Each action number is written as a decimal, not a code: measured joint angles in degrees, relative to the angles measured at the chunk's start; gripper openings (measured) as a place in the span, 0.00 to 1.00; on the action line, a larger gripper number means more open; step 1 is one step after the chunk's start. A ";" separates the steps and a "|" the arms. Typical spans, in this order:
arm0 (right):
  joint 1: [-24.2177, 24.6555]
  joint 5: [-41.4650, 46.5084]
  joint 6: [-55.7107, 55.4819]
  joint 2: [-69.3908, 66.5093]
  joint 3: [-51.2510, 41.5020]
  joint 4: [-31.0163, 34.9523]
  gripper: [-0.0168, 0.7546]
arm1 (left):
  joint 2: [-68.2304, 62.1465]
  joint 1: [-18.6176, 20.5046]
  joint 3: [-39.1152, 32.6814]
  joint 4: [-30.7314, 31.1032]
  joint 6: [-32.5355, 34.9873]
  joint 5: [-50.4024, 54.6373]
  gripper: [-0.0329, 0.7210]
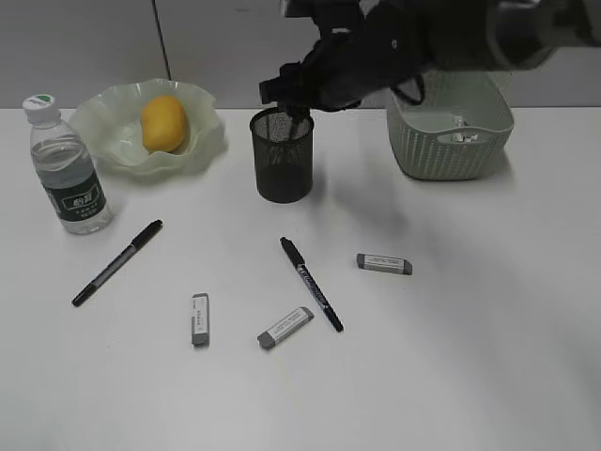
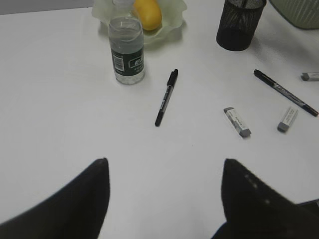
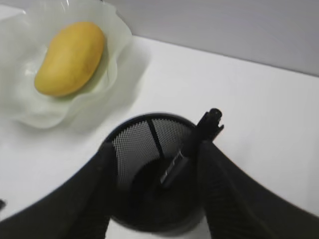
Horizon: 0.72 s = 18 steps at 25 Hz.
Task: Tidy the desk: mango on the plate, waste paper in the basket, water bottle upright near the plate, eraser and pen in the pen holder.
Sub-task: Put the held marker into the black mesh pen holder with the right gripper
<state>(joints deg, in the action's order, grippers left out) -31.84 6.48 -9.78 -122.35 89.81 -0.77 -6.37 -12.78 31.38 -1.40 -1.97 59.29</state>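
Observation:
The mango (image 1: 162,122) lies on the wavy green plate (image 1: 103,132). The water bottle (image 1: 66,169) stands upright beside the plate. The waste paper (image 1: 460,132) lies in the basket (image 1: 451,150). My right gripper (image 3: 155,149) is open just above the black mesh pen holder (image 1: 283,160). A black pen (image 3: 199,134) leans inside the holder against its rim. Two black pens (image 1: 117,262) (image 1: 311,283) and three grey erasers (image 1: 200,318) (image 1: 285,327) (image 1: 383,264) lie on the desk (image 1: 470,357). My left gripper (image 2: 164,164) is open and empty above bare desk.
The left arm is out of the exterior view. In the left wrist view the bottle (image 2: 127,55), one pen (image 2: 166,97) and an eraser (image 2: 237,122) lie ahead of the left gripper. A grey wall stands behind the desk.

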 joint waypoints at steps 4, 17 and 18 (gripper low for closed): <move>0.00 19.35 0.83 4.73 2.06 -2.73 0.57 | 0.00 0.00 0.00 0.00 0.00 0.00 0.75; 4.46 56.20 9.21 18.41 2.92 -3.31 0.58 | 0.00 0.00 0.00 0.00 0.00 0.00 0.75; 5.29 57.45 9.21 19.63 2.92 -3.25 0.58 | 0.00 0.00 0.00 0.00 0.00 0.00 0.75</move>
<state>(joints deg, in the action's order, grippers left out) -26.55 63.94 -0.57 -102.72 92.74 -4.02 -6.37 -12.78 31.38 -1.40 -1.97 59.29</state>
